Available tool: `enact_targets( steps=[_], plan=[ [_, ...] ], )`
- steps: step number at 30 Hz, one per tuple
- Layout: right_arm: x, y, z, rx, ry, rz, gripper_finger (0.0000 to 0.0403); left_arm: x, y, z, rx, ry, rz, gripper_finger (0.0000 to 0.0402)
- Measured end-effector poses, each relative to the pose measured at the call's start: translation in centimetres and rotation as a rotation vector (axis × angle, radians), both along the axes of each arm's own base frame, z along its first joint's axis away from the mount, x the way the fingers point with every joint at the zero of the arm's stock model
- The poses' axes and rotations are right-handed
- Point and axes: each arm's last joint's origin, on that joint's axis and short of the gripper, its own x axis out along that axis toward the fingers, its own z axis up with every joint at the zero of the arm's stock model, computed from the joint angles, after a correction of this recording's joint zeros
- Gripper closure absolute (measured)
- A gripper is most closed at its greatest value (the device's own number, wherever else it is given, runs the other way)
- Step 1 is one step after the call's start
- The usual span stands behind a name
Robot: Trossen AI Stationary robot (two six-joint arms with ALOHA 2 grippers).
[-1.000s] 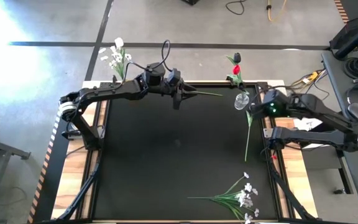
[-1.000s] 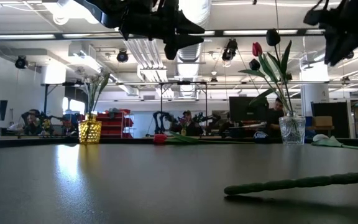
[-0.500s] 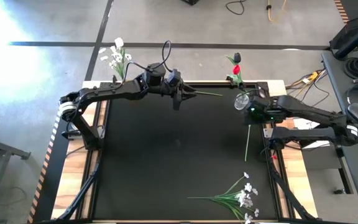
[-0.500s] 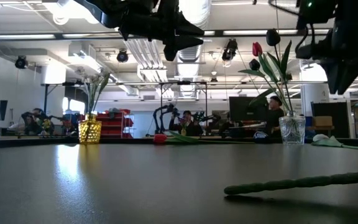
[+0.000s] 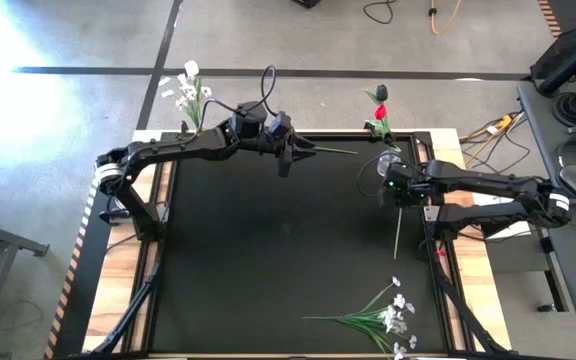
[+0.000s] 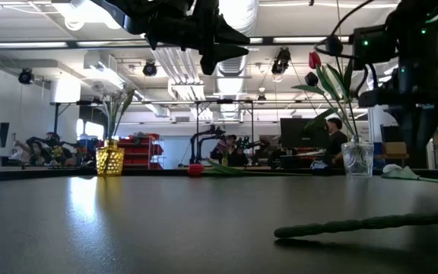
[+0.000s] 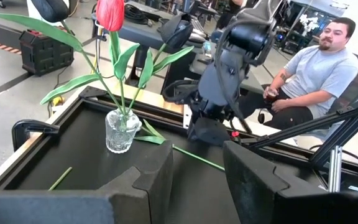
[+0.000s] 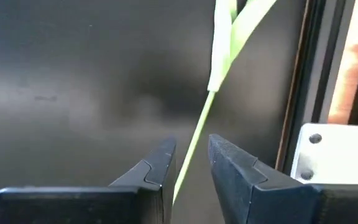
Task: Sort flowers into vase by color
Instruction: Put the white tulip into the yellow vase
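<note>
My right claw (image 8: 188, 163) hangs parted over a green stem (image 8: 199, 127) on the counter (image 5: 268, 250); left claw (image 7: 197, 180) waits parted.

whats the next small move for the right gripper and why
Probably lower and close. The right gripper is open, its fingers straddling the thin green flower stem lying on the black table beside the clear glass vase, not yet gripped.
</note>
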Motion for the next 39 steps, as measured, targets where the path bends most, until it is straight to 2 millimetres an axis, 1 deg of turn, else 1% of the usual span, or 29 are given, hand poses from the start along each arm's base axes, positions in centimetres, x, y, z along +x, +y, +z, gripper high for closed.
enact_targets(
  steps=[4,9,15,19,25,34,39],
  plan=[
    [-0.1,-0.1,-0.7,-0.047,0.013,-0.012,0.0316,0.0,0.0,0.0,0.0,0.0,0.0,0.0274],
    [-0.2,-0.2,-1.9,-0.087,0.07,-0.018,0.0303,0.0,0.0,0.0,0.0,0.0,0.0,0.0274],
    [-0.2,-0.3,-3.8,-0.09,0.102,-0.022,0.0288,0.0,0.0,0.0,-0.001,0.0,0.0,0.0274],
    [-0.2,-0.3,-5.2,-0.092,0.085,-0.052,0.0289,0.0,0.0,0.0,-0.001,0.001,0.0,0.0274],
    [-0.4,-0.2,-6.1,-0.104,0.088,-0.058,0.0314,0.0,0.0,0.0,-0.004,0.002,0.0,0.0274],
    [-0.6,-0.2,-6.5,-0.114,0.096,-0.054,0.0388,0.0,0.0,-0.1,-0.007,0.005,-0.001,0.0274],
    [-0.6,-0.2,-6.3,-0.122,0.084,-0.058,0.039,0.0,0.0,-0.1,-0.011,0.006,-0.001,0.0274]
  ],
)
